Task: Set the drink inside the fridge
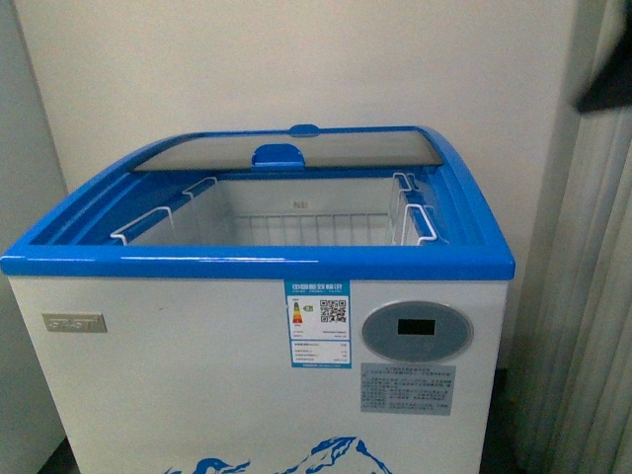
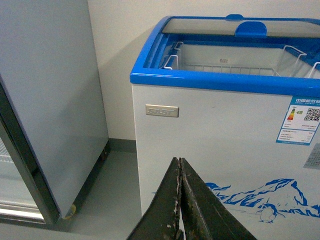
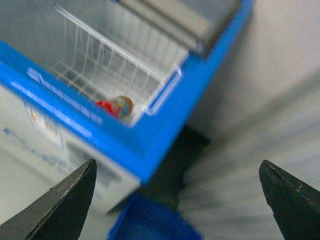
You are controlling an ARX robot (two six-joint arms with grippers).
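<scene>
Nearest the wrist cameras, the left gripper (image 2: 180,200) is hanging with jaws pressed together and the right gripper (image 3: 180,200) is spreading wide, empty. Inside the fridge (image 1: 257,262), with its glass lid (image 1: 286,150) slid back, something round and red-capped is lying in the wire basket (image 3: 107,67), likely the drink (image 3: 117,106); blur is preventing certainty. Judging it light, smooth and slippery, its middle suits grasping.
</scene>
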